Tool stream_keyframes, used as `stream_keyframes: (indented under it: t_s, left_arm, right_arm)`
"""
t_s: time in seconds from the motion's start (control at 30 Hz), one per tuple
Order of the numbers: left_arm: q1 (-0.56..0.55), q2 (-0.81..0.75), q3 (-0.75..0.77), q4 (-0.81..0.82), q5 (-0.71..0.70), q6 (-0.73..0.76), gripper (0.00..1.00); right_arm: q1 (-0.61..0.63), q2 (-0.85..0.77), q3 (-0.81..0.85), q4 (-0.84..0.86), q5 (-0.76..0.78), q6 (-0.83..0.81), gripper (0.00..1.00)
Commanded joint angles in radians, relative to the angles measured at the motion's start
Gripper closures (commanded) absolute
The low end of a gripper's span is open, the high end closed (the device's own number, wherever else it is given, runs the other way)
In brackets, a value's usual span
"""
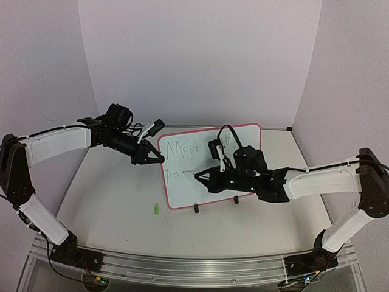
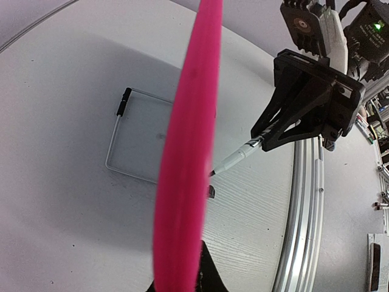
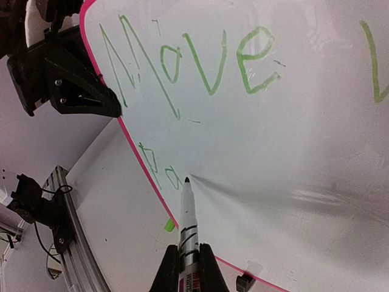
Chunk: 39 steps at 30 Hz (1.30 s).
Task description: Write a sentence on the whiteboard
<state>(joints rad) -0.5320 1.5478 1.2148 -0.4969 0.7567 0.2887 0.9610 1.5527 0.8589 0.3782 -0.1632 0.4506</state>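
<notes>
The whiteboard [image 1: 214, 182], white with a thin pink frame [image 2: 185, 152], stands upright at mid-table on black clip feet [image 3: 244, 281]. The sentence [image 3: 188, 61] is in thin green letters: "Move" and more on the top line, "pa" [image 3: 159, 171] starting the second. My left gripper [image 1: 160, 159] is shut on the board's left edge. My right gripper [image 3: 188, 263] is shut on a white marker [image 3: 187, 213]. The marker's dark tip rests on the board just right of "pa". The left gripper [image 3: 115, 108] also shows in the right wrist view.
A small green marker cap [image 1: 155, 209] lies on the table just left of the board's lower left corner. The board's wire stand [image 2: 118, 137] reaches back behind it. An aluminium rail [image 1: 182, 264] runs along the near edge, and pale walls close in the back and sides.
</notes>
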Motion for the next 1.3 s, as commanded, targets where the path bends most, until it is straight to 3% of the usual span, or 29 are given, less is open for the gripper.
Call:
stream_keyframes:
  t_s: [0.0, 0.4, 0.9, 1.27]
  left_arm:
    - [-0.005, -0.001, -0.009, -0.009, -0.065, 0.029, 1.00]
    - [-0.005, 0.003, -0.009, -0.009, -0.066, 0.031, 1.00]
    - [-0.005, 0.009, -0.007, -0.009, -0.062, 0.030, 1.00]
    - [-0.006, 0.005, -0.008, -0.009, -0.061, 0.029, 1.00]
  right_arm:
    - [-0.008, 0.014, 0.039, 0.022, 0.030, 0.006, 1.00]
    - [-0.008, 0.063, 0.063, 0.014, 0.004, -0.005, 1.00]
    - [-0.009, -0.015, -0.005, -0.024, 0.073, 0.007, 1.00]
    - [-0.008, 0.011, -0.014, -0.048, 0.039, 0.011, 1.00]
